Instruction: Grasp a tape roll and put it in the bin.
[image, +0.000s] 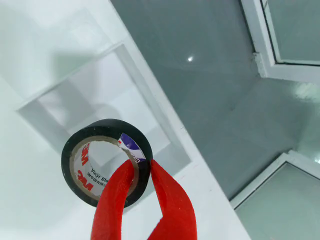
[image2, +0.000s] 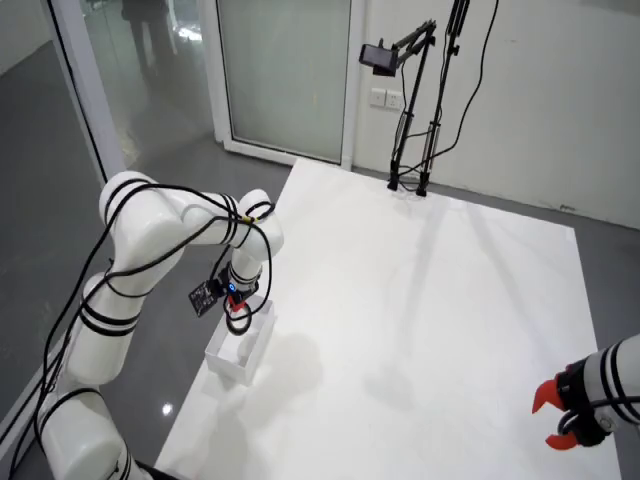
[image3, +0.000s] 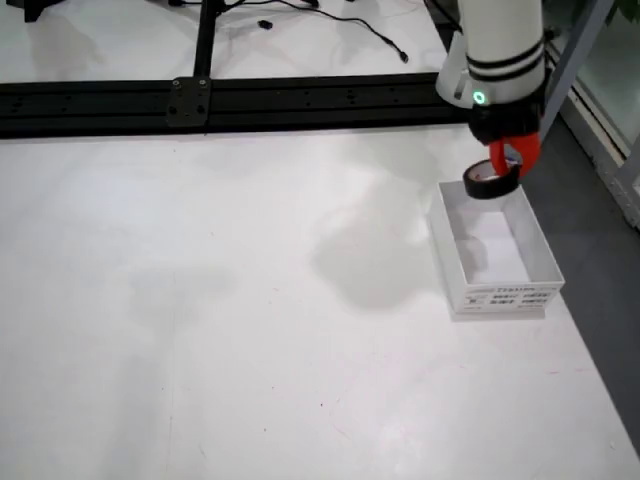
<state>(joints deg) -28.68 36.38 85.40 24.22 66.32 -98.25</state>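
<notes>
In the view that rides on the gripper, a black tape roll with a 3M-printed core hangs between two red fingers; my gripper is shut on its right wall. The white open bin lies below it. From the side view the tape roll hangs in the gripper just above the far end of the white bin. The wide overhead view shows the gripper over the bin at the table's left edge.
The bin sits near the white table's edge; beyond it is grey floor and glass door frames. A black rail runs along the table's far side in the side view. A second arm's red gripper rests at the overhead view's lower right.
</notes>
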